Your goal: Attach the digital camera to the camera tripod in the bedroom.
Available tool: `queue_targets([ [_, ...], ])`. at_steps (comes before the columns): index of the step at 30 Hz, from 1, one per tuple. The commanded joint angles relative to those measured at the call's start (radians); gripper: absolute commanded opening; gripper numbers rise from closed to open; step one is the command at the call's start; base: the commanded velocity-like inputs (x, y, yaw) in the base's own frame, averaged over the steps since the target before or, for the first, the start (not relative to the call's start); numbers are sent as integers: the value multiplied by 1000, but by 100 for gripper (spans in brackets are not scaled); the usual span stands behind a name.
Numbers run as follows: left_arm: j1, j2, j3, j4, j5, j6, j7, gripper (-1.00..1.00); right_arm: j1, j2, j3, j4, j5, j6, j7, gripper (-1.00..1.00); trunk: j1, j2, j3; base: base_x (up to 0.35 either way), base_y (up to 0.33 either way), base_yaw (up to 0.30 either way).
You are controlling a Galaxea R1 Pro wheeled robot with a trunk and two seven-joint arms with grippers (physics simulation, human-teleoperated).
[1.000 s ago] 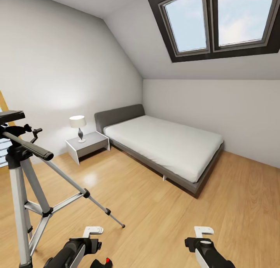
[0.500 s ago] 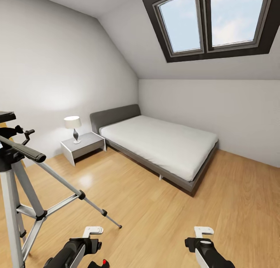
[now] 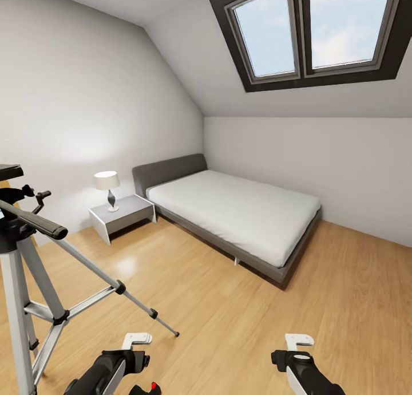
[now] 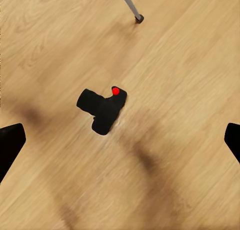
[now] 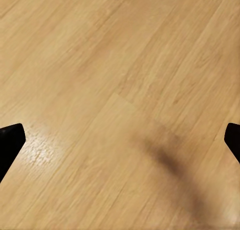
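Two grippers sit low in the head view, and the camera lies on the floor right by the left gripper, just its black top and red button peeking over the frame edge. The right gripper is well apart from it, so the left arm is clearly the closer one. Tripod stands at the far left, one leg reaching out toward the camera. Bed, nightstand and lamp are way back, not in the way.

Left wrist view: camera is straight ahead between the wide-spread fingertips, lying on the floor, long axis slanted across the gap, red button toward the tripod foot. Nothing blocks a reach down, I'd say.

Right wrist view: fingertips spread wide, bare floor ahead.
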Motion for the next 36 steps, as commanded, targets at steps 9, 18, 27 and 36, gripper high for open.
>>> queue_targets([
  [9,0,-3,-2,-10,4,6,6,100,0,-1,-1,-2,-1,7,-2,100,0,-1,-1,0,0,0],
  [18,0,-2,0,-9,8,6,5,100,0,-1,-1,-2,-1,7,-2,100,4,-8,-4,0,0,0],
  [27,0,-3,0,-10,12,6,-1,100,0,-1,-1,-2,-1,6,-2,100,38,-71,-32,0,0,0],
  [36,0,-3,-1,-13,11,7,-4,100,0,1,0,-3,0,-1,-3,100,73,-134,-61,0,0,0],
])
